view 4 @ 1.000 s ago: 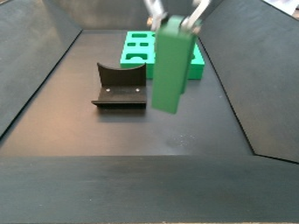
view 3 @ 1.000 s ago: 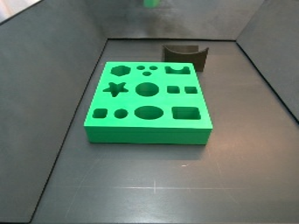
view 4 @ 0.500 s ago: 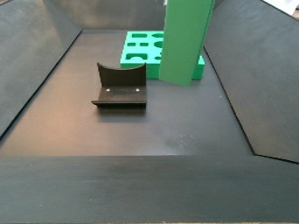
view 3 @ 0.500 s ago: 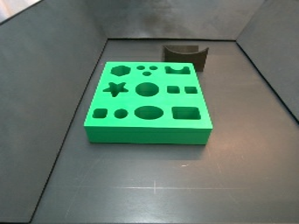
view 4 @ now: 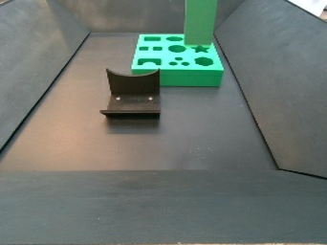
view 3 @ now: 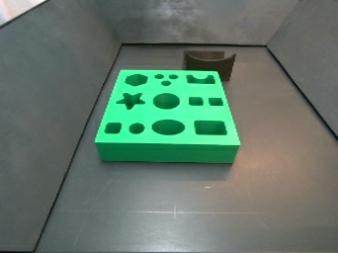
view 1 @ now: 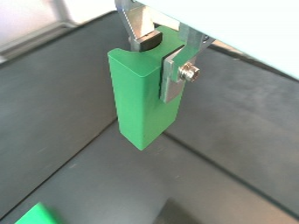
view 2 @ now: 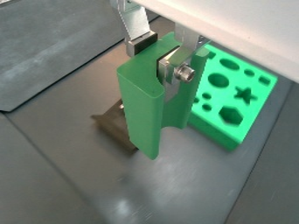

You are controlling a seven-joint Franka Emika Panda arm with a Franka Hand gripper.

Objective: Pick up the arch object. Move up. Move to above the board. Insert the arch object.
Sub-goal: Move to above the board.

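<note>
My gripper (view 1: pixel 163 48) is shut on the arch object (view 1: pixel 138 101), a tall narrow bright green block that hangs from the jaws; both wrist views show the silver fingers (view 2: pixel 139 44) clamping its notched top. In a side view only the lower part of the arch object (view 4: pixel 201 19) shows, high over the floor beside the board; the gripper is above that frame. The board is a flat green slab with several cut-out holes, also seen in a side view (view 3: pixel 168 148) and a wrist view (view 2: pixel 219 131).
The dark fixture (view 4: pixel 130 94) with a curved notch stands on the floor beside the board; it also shows in a side view (view 3: pixel 209 62) and under the arch object in a wrist view (view 2: pixel 114 129). Grey sloped walls enclose the floor.
The arch object has risen and moved a little sideways, still over the floor beside the board. Its top and the gripper have left the side view.
</note>
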